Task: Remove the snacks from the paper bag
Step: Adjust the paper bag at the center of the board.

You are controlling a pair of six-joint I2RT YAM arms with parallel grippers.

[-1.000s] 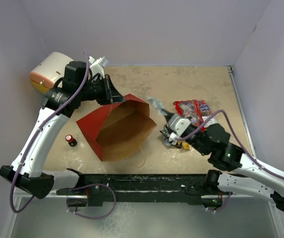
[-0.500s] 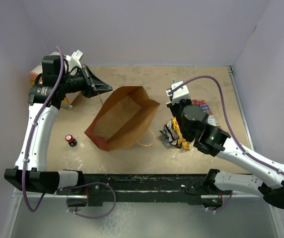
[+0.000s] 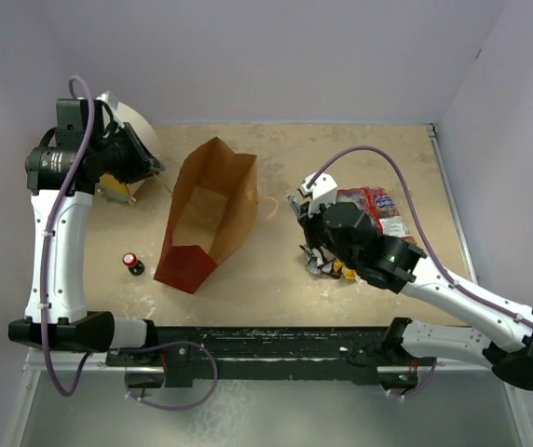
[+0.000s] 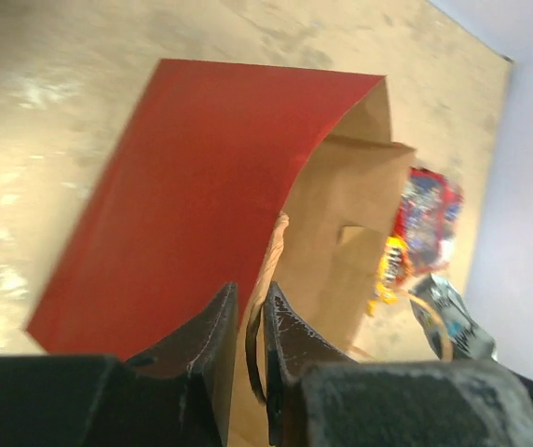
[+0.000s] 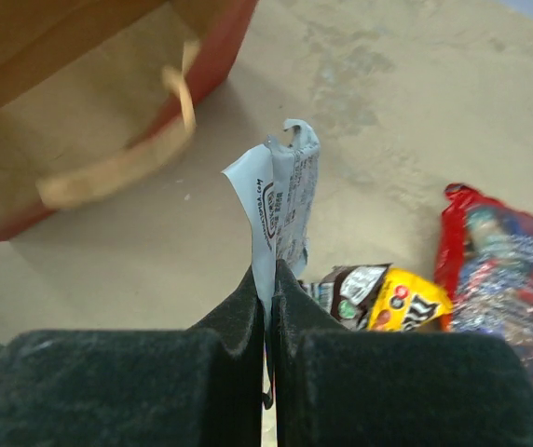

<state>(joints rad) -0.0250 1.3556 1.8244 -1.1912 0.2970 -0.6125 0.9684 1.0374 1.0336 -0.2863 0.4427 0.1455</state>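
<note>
Since a second ago the left arm has drawn back to the upper left of the overhead view. The large red-and-brown kraft paper bag [image 3: 184, 270] has swung round with it, and the right hand has sunk a little while staying right of the middle.

We judge that the bag stands roughly on its base, left of centre on the tan tabletop [image 3: 341, 154], with its mouth turned up. The long axis of that mouth runs from upper centre down toward lower left. We see only brown paper inside, though the bottom is in shadow.

The left hand [image 4: 250, 293] has its fingers a narrow gap apart, with the thin string handle [image 4: 251, 358] looped between them. We cannot tell whether the string is pinched. The right hand [image 5: 268, 275] is clamped on a small crinkly silvery-blue wrapper [image 5: 285, 196] that stands up past the fingertips. It hangs over the upper left edge of the pile holding the large red-and-clear plastic bag [image 3: 371, 207] and the yellow candy packet [image 5: 411, 303].

We take the step in hand to be adding this wrapper to that pile. We would bring it down low beside the packets, away from the bag's mouth and handle, and only then part the fingers, since so light a wrapper may flutter.
</note>
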